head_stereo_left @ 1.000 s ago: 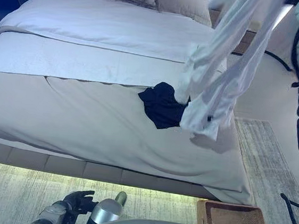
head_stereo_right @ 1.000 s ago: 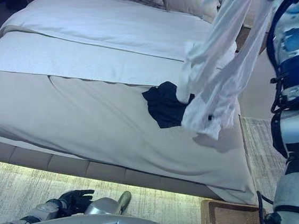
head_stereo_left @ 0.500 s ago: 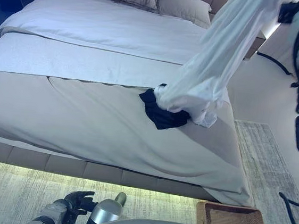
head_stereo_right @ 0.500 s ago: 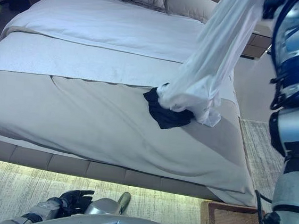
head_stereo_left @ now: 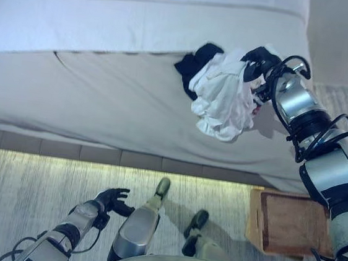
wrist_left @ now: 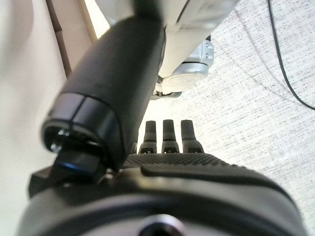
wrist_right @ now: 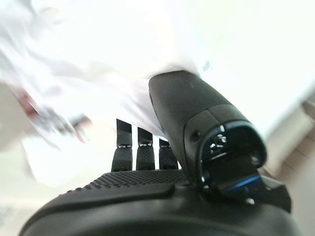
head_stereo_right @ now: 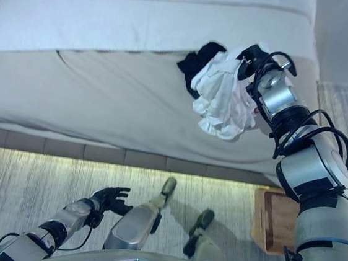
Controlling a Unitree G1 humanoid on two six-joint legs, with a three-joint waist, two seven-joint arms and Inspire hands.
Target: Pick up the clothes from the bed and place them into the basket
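White shirt (head_stereo_left: 224,101) is bunched on bed (head_stereo_left: 102,98) under right hand (head_stereo_left: 260,58), fingers sunk in cloth so grip can't be told; left hand (head_stereo_left: 112,199) hangs relaxed; cloth should be fully gathered before being carried to basket (head_stereo_left: 285,223) w/o trailing.

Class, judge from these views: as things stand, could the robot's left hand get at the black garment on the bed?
Probably not. The left hand hangs low over the rug beside the bed, while the black garment lies far across by the right hand, partly under the white shirt.
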